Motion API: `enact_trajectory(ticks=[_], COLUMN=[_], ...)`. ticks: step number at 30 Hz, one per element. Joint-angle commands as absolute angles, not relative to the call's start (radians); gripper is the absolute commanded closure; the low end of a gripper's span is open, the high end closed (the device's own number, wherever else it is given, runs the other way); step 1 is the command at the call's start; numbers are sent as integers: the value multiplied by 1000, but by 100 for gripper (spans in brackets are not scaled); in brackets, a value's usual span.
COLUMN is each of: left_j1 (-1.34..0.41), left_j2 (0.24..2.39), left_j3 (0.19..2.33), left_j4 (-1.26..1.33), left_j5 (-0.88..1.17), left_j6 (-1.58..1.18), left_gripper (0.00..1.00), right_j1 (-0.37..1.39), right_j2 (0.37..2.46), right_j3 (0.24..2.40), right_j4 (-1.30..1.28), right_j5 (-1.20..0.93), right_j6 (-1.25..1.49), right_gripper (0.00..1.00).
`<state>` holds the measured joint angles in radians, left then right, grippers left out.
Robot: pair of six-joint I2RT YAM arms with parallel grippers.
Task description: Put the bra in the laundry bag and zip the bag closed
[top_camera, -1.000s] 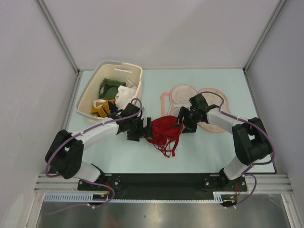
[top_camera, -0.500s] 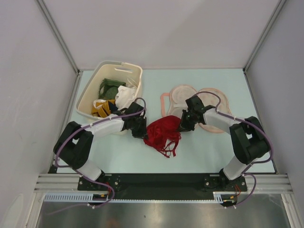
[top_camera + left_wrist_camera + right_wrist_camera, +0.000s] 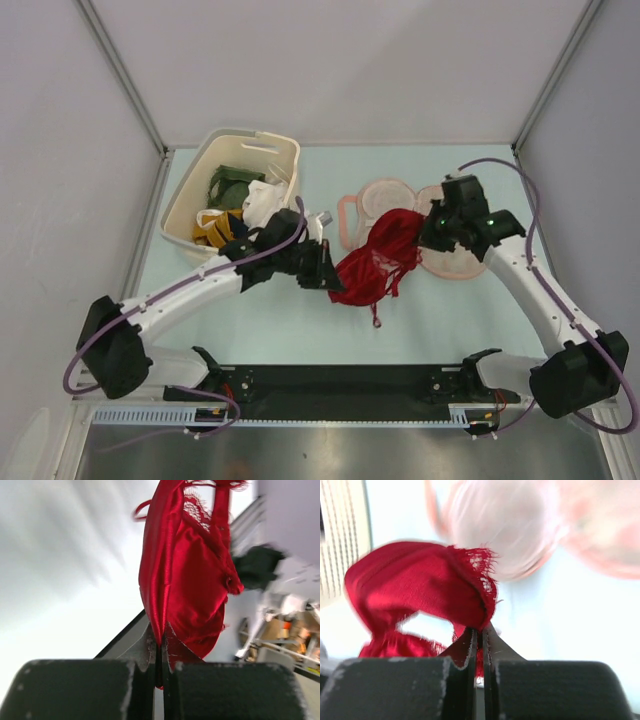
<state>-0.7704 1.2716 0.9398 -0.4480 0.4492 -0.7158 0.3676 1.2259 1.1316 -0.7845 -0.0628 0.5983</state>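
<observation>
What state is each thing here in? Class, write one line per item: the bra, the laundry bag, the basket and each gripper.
Bra: pinched at two ends, stretched between the grippers, one strap dangling.
Laundry bag: lying flat on the table, partly covered by the bra; zip open or shut cannot be told.
Basket: upright, holding clothes.
Left gripper: shut on the bra.
Right gripper: shut on the bra.
</observation>
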Motion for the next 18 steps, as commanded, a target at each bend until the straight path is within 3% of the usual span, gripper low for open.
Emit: enact_trajectory(ticks=[1,9,18], left_j1=[-788,-787,-799], left_j2=[1405,1727,1959], left_j3=[1132,1340,1410], left_j4=[-242,-95,118], left_j5=[543,381,244], left_j6=[-844,-1106,-1357], left_gripper=[100,100,100], right_j1=[185,84,84], right_j2=[1250,1543,1980], right_j3=[1248,1494,1974], right_j4=[-815,-657,-825], right_j5=[28,-38,-54], right_j6=[459,171,100], right_gripper=[100,100,100])
